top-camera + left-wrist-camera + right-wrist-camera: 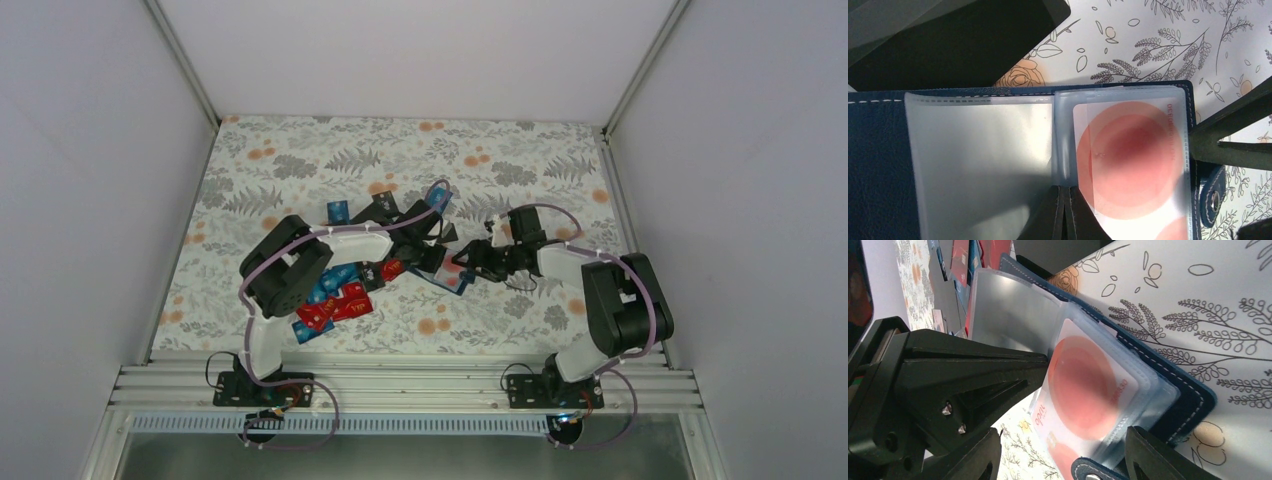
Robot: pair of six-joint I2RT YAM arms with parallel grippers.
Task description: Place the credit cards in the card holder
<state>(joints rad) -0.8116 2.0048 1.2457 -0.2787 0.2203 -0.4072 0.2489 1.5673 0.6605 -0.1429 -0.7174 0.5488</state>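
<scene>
The navy card holder (873,165) lies open on the flowered table, its clear sleeves fanned out. A white credit card with red circles (1133,160) sits in the right-hand sleeve. My left gripper (1065,215) is shut, its tips pinched together on the fold of the clear sleeves, and one sleeve page (1013,310) stands up beside it. My right gripper (1063,462) is open, its fingers astride the holder's (1193,400) near edge and the carded sleeve (1083,385), with a gap on the left side. In the top view both grippers meet at the holder (462,285).
A heap of red and blue cards (335,300) lies under the left arm, and one blue card (337,212) lies farther back. A flat black thing (948,40) lies just beyond the holder. The holder's snap tab (1213,197) sticks out by the right finger (1233,135).
</scene>
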